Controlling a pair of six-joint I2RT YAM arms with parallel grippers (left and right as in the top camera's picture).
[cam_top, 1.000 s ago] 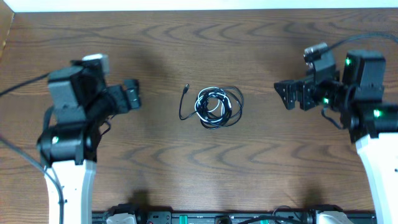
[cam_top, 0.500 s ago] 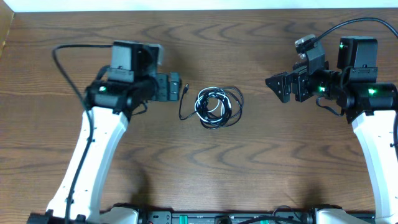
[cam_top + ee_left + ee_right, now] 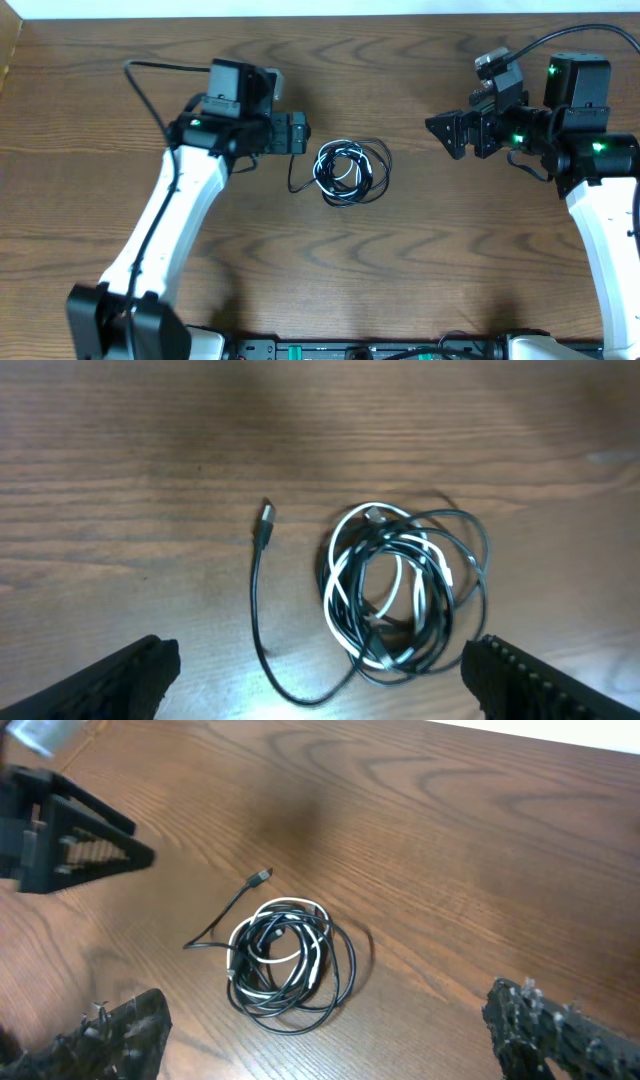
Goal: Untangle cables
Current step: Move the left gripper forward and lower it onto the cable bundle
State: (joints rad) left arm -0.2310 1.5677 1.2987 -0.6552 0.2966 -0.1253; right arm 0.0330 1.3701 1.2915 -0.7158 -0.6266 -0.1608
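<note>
The cables (image 3: pixel 350 172) lie in one tangled coil at the table's middle, black and white loops wound together. In the left wrist view the white cable (image 3: pixel 345 565) runs through the black loops (image 3: pixel 470 560). The black cable's loose tail curves out to the left and ends in a small plug (image 3: pixel 266 520). My left gripper (image 3: pixel 297 133) hovers open just left of the coil, over that plug, with the coil lying below its fingers (image 3: pixel 120 680) and nothing held. My right gripper (image 3: pixel 450 135) stands open well to the right of the coil (image 3: pixel 290 960), which lies ahead of it.
The dark wooden table (image 3: pixel 330 270) has bare surface all round the coil. A pale wall edge runs along the far side (image 3: pixel 320 8). In the right wrist view the left gripper (image 3: pixel 70 835) shows at the upper left, beyond the plug (image 3: pixel 262 876).
My left arm has swung right and forward from the table's left side to just beside the coil. The right gripper shifted slightly. The cables have not moved.
</note>
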